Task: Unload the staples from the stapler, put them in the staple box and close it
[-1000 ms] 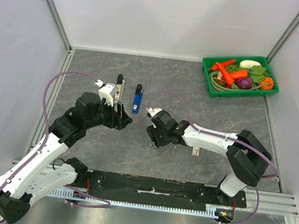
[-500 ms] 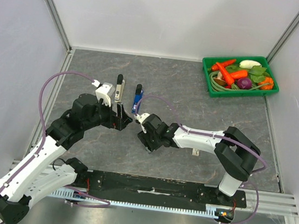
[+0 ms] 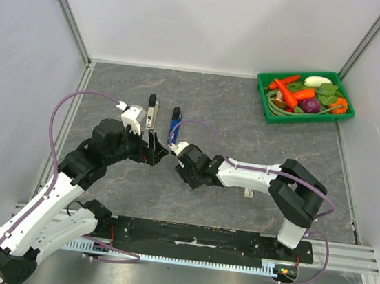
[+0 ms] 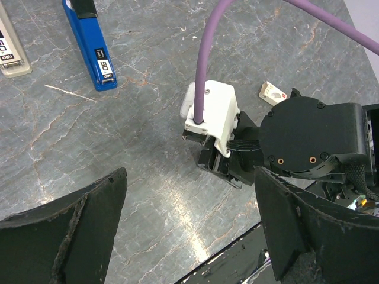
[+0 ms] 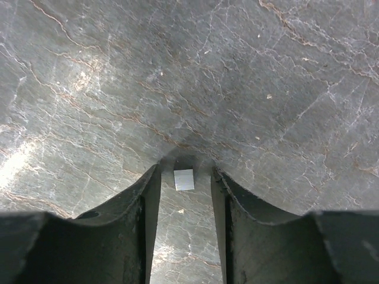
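Two changes: the right tool point(image 5: 185, 170) has swung left and narrowed astride a small silver staple strip point(image 5: 183, 179) on the grey marbled tabletop point(image 5: 266, 71), not yet pinching; the left tool point(image 3: 157, 146) has spread wide, empty. Staples seem out; the blue plastic stapler point(image 3: 174, 121) lies nearby.

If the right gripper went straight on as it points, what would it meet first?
The right gripper would probably meet the small silvery staple strip, on the grey marbled tabletop between its jaws.
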{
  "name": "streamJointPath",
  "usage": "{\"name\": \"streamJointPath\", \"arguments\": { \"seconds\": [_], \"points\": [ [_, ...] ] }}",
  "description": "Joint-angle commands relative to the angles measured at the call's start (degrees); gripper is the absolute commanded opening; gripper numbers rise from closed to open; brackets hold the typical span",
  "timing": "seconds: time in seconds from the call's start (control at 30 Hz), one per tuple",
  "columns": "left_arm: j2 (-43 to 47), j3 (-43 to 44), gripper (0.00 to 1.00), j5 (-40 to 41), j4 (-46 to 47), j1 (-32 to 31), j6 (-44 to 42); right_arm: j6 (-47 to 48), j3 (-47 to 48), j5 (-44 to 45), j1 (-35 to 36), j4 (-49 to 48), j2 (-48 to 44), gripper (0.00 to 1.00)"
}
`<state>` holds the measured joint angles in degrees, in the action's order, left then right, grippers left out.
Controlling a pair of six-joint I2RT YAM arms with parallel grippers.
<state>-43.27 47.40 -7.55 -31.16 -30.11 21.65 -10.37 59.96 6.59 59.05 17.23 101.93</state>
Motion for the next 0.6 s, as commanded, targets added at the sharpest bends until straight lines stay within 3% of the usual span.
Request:
{"name": "streamJointPath", "arguments": {
  "seconds": [0.0,0.17,0.57],
  "points": [
    [0.64,-0.02,0.93,0.52,1.45,-0.21,-0.56,0.79,1.38,1.93,0.46,0.87,1.08,0.44],
    [0.73,-0.02,0.93,0.61,1.45,-0.13,-0.56,0.18,1.12,3.25,0.72,1.48,0.82,0.33],
    [0.81,-0.11,0.93,0.35,1.54,-0.13,-0.47,-5.8,1.82,12.3,0.72,7.37,-1.03,0.15]
  ]
}}
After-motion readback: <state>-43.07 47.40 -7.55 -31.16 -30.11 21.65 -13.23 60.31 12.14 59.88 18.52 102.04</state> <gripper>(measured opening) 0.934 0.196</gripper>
